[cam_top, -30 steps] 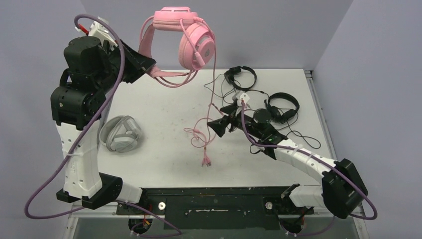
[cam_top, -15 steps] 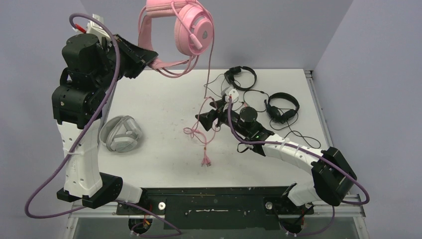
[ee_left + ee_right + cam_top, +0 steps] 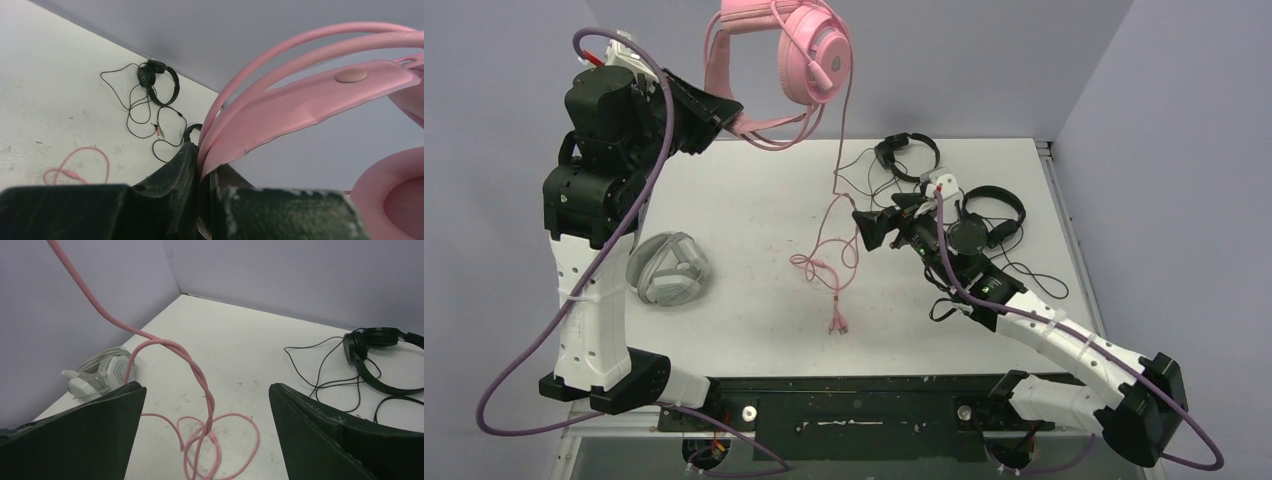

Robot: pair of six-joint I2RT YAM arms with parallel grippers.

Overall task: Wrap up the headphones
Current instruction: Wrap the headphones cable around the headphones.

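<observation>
The pink headphones (image 3: 786, 48) hang high above the table's back, and my left gripper (image 3: 724, 113) is shut on their headband (image 3: 300, 100); the jaws meet on the pink band (image 3: 202, 165). Their pink cable (image 3: 838, 170) drops from an ear cup to a loose coil (image 3: 822, 266) on the table, plugs (image 3: 836, 323) nearest me. My right gripper (image 3: 865, 228) stands open just right of the hanging cable. In the right wrist view the twisted cable (image 3: 199, 374) runs between its open fingers (image 3: 207, 387) without touching them. The white-grey headphones (image 3: 667, 270) lie at the left.
Two thin black headphones (image 3: 908, 155) (image 3: 992, 214) with tangled black cords lie at the back right, close behind and under my right arm. The table's right edge (image 3: 1064, 230) and a grey wall behind bound the space.
My left gripper still holds the pink headphones at about the same height. My right gripper swung left toward the cable, then back right, and stays open.
</observation>
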